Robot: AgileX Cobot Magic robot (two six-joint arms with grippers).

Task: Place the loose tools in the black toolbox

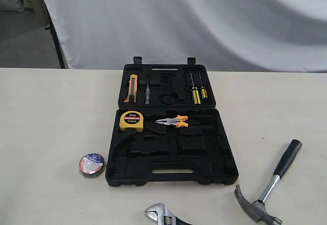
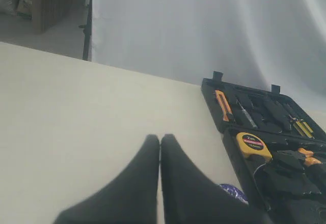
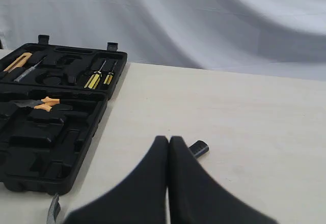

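though apart, hammer (image 3: 198,148) near right pincer (image 3: 168,139)

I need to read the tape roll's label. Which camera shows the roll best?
The exterior view: the tape roll lies fully visible, left of the black toolbox, label up. The left wrist view shows only a sliver of it behind the left gripper. The right wrist view misses it.
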